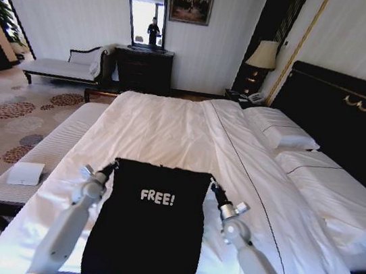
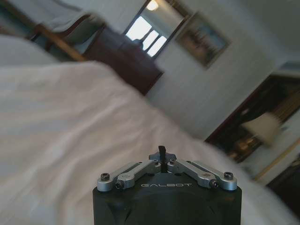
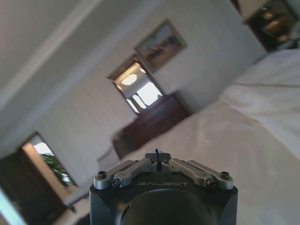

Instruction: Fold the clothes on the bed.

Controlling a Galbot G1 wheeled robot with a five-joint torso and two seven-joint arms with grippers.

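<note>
The shirt (image 1: 147, 224) hangs as a black sheet between the two grippers, held up over the near end of the bed (image 1: 170, 132), its lettered chest facing the head camera and its lower hem trailing toward the bed's near edge. The left gripper (image 1: 111, 166) pinches the top corner on its side and the right gripper (image 1: 214, 184) pinches the other, both sets of jaws narrowed to a slit on cloth. It looks light, limp and soft, likely to sag and swing between the jaws, so the top corners seem the sound places to hold. Beyond the jaws the duvet lies open; pillows (image 1: 285, 134) sit well off past the right jaws, a bench (image 1: 44, 152) outside the left.
</note>
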